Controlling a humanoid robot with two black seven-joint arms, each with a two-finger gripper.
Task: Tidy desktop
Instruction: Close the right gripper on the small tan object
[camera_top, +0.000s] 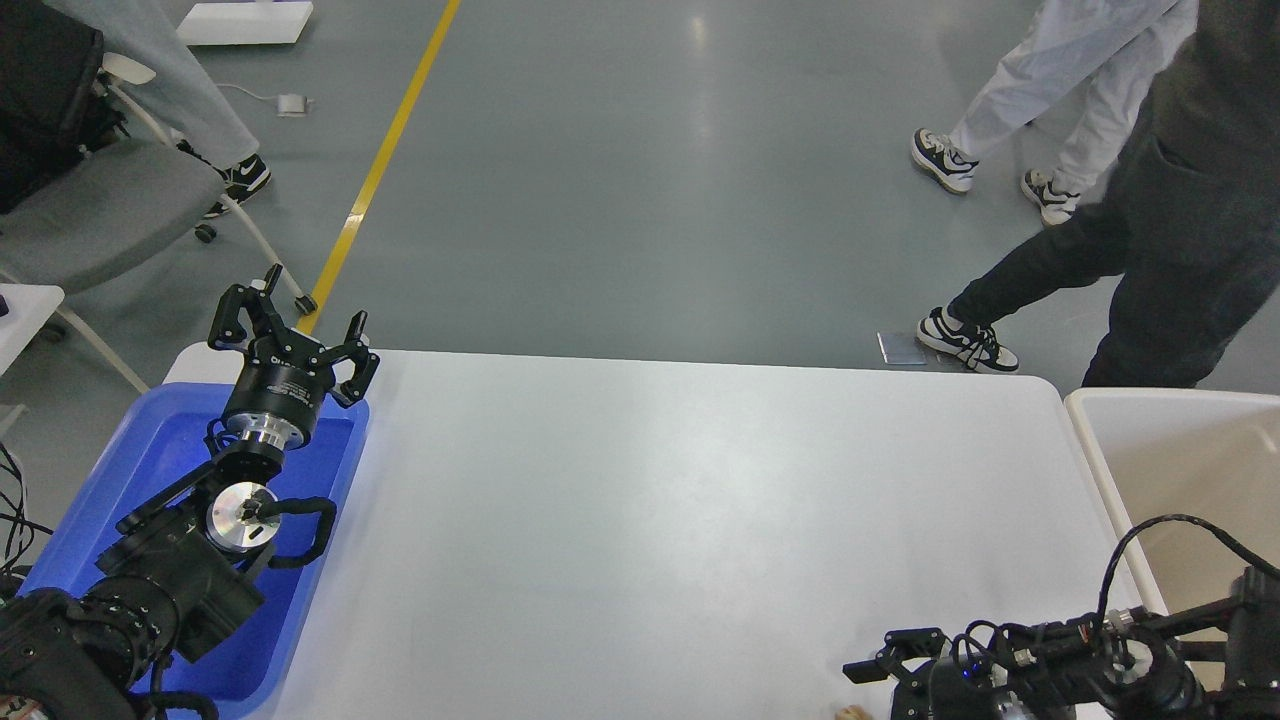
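The desktop (680, 500) is a wide white tabletop with rounded corners, and most of its surface is bare. My left gripper (293, 322) is open and empty. It is raised over the far end of the blue plastic tray (150, 455) at the desktop's left side. My right gripper (872, 658) is low at the front right edge of the desktop. It is dark and seen side-on, so I cannot tell its fingers apart. A small tan object (851, 712) peeks in at the bottom edge just below it.
A cream-white bin (1160, 450) stands off the desktop's right end. People's legs (1060, 270) stand behind the far right corner. A grey office chair (90, 210) is at the far left. A small flat plate (901, 347) lies on the floor.
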